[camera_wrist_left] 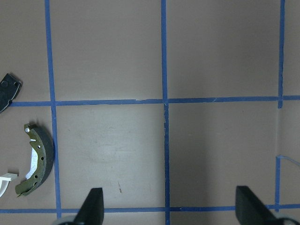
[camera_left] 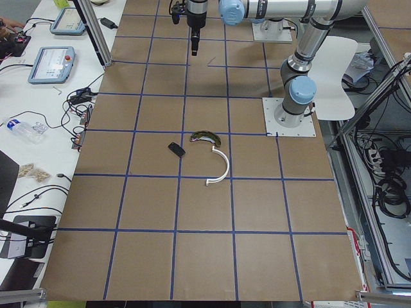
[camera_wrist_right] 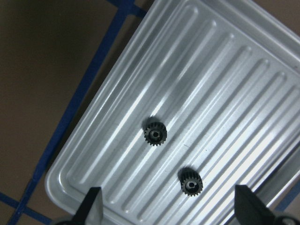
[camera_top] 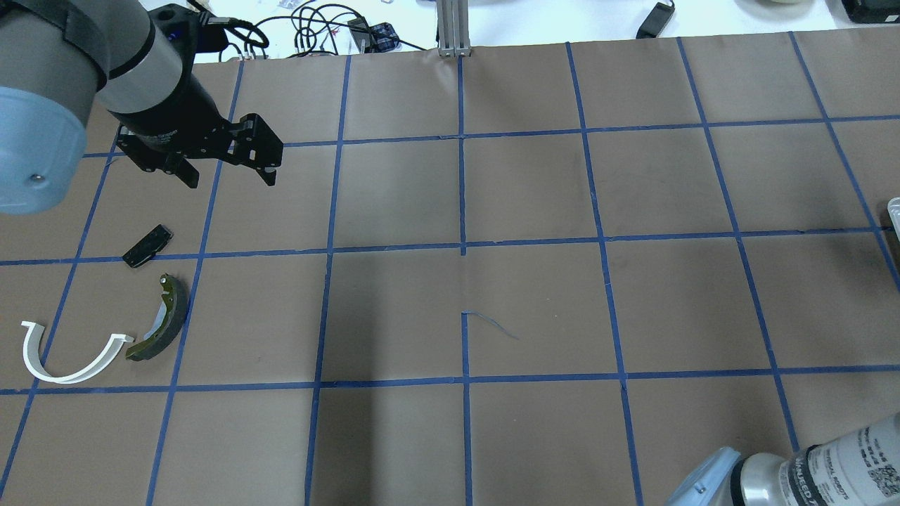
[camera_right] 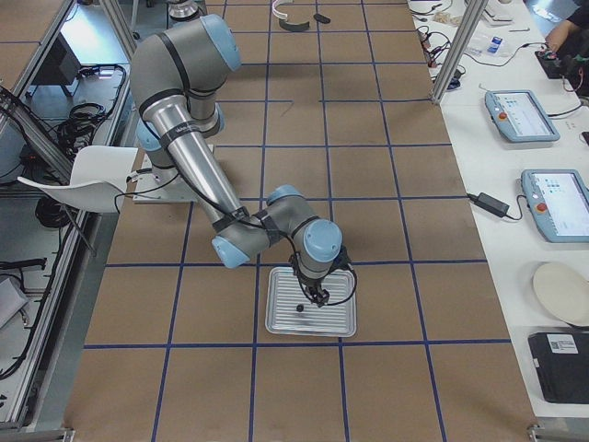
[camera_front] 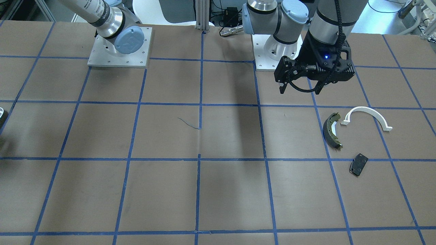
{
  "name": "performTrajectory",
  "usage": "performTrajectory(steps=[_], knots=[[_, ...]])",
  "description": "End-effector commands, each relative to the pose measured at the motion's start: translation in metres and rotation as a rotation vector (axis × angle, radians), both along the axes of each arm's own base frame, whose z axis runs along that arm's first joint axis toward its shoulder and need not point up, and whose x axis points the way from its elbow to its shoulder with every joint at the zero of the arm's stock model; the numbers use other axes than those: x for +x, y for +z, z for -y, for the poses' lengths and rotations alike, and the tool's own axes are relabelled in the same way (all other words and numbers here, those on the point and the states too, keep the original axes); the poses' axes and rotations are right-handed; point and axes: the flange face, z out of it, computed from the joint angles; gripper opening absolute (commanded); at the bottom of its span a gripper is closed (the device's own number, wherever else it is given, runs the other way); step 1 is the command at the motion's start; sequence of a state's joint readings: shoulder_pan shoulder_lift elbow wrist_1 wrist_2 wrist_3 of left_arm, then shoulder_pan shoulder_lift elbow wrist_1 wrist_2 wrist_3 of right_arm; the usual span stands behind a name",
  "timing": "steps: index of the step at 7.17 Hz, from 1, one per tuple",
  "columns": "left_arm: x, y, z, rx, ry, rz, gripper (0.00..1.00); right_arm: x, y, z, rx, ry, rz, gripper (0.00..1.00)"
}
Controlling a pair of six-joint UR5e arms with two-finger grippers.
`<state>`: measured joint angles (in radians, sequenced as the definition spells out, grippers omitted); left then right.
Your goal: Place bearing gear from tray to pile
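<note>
Risk for you: the bearing gear (camera_wrist_right: 154,135) lies in the ribbed tray (camera_wrist_right: 70,178) close to a twin gear (camera_wrist_right: 191,182), under the right pincer (camera_wrist_right: 171,208), jaws apart, so a skewed descent may knock or catch the wrong one, while the left pincer (camera_top: 230,177), also apart, hovers by the pile (camera_top: 172,316).

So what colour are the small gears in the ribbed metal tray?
Black; the small toothed gears show best in the right wrist view.

A brown table (camera_front: 163,190) gridded with blue tape (camera_front: 198,190), a white chair (camera_right: 92,173) behind it, a cluttered white bench (camera_right: 488,157) alongside.
</note>
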<state>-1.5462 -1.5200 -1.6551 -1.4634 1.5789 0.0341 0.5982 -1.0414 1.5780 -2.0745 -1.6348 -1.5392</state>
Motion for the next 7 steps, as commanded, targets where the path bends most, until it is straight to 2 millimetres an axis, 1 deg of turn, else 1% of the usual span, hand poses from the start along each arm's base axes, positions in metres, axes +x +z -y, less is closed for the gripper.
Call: performTrajectory(steps=[1,2,3,4,5,6,7], knots=[[0.0,0.001,0.0,-0.001,-0.001,0.0,1.0,-0.013,-0.026,-0.001,-0.011,0.079,-0.014,1.0],[0.0,0.001,0.0,-0.001,-0.007,0.002,1.0,-0.01,-0.03,-0.002,-0.019,0.082,-0.016,1.0],[0.0,0.001,0.0,-0.001,-0.007,0.002,1.0,-0.009,-0.033,-0.002,-0.049,0.099,-0.059,0.93],[0.0,0.001,0.0,-0.003,-0.006,0.0,1.0,-0.004,-0.042,-0.006,-0.045,0.144,-0.066,0.93],[0.0,0.001,0.0,-0.004,-0.007,0.0,1.0,-0.003,-0.043,-0.008,-0.046,0.157,-0.077,0.92],[0.0,0.001,0.0,-0.004,-0.007,0.0,1.0,-0.003,-0.045,-0.008,-0.043,0.159,-0.076,0.89],[0.0,0.001,0.001,-0.006,-0.006,-0.003,1.0,-0.004,-0.045,-0.01,-0.028,0.164,-0.084,0.87]])
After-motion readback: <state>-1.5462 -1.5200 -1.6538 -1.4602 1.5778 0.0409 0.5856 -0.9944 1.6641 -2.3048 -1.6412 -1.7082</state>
